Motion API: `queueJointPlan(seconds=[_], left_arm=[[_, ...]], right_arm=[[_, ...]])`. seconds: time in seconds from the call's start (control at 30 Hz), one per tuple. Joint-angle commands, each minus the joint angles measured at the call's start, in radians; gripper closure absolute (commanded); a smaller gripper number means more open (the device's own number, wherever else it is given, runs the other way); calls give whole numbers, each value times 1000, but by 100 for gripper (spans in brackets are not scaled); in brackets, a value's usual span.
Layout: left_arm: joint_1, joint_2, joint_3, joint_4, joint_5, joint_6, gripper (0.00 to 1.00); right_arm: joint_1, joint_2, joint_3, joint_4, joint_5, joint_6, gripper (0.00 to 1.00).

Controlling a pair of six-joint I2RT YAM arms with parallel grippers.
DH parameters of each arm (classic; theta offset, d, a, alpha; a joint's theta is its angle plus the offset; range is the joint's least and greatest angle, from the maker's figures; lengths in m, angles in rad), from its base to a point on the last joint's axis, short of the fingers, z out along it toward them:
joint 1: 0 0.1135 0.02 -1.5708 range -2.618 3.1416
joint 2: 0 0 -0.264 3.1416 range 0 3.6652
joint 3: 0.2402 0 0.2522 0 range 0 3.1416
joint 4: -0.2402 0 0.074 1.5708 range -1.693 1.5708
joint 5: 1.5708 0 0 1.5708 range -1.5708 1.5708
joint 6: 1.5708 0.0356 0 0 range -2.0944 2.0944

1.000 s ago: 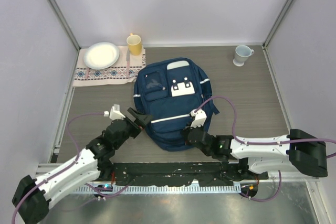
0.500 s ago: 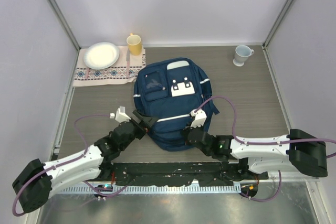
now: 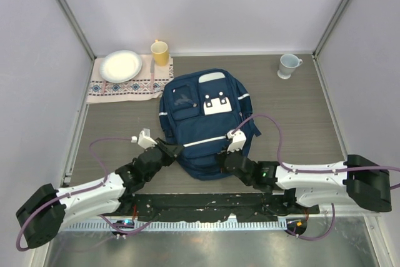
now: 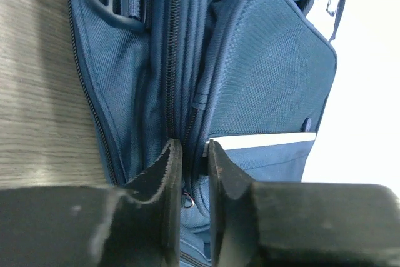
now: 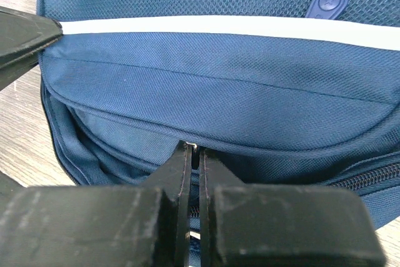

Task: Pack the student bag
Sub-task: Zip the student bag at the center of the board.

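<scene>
The student bag (image 3: 203, 117), navy with white stripes and a white buckled flap, lies flat mid-table. My left gripper (image 3: 177, 150) is at its near-left edge. In the left wrist view the jaws (image 4: 194, 148) stand narrow, pinching a fold of the bag (image 4: 269, 60) along the zip line, with a small zip ring lower in the gap. My right gripper (image 3: 226, 157) is at the bag's near edge. It (image 5: 194, 149) is shut on a thin bit at the zip seam of the bag (image 5: 219, 73), with a metal glint at the tips.
A white plate (image 3: 121, 65) and a piece of cutlery (image 3: 152, 70) lie on a patterned cloth (image 3: 125, 89) at the back left, beside a yellow cup (image 3: 160, 52). A pale mug (image 3: 288, 65) stands at the back right. Walls and frame posts enclose the table.
My left gripper has moved right onto the bag's near-left edge and closed from wide open to a narrow pinch. The right arm and the bag have not moved.
</scene>
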Motion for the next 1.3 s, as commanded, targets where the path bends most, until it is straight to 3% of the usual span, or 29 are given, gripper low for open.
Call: queueJointPlan(seconds=[0.0, 0.07, 0.23, 0.4, 0.57, 0.67, 0.97, 1.1, 1.27], left_arm=[[0, -15, 45, 31, -90, 61, 88], [2, -18, 50, 26, -94, 85, 99], [44, -57, 93, -70, -75, 179, 100], [219, -111, 185, -328, 60, 366, 100], [405, -172, 162, -330, 214, 426, 100], [449, -163, 174, -347, 267, 461, 100], [474, -125, 223, -365, 323, 538, 100], [480, -126, 231, -374, 330, 558, 100], [491, -134, 226, -365, 350, 549, 100]], right_arm=[[-5, -47, -8, 14, 28, -24, 99], [-3, -47, -9, 9, 24, -24, 99], [-3, -47, 0, -6, 25, -34, 99], [-3, -58, 31, -129, 111, -89, 99], [-20, -85, 49, -235, 194, -116, 99], [-22, -111, 54, -273, 217, -126, 99], [-144, -179, 54, -351, 238, -85, 99], [-204, -213, 41, -309, 206, -123, 99], [-227, -250, 29, -235, 56, -188, 99]])
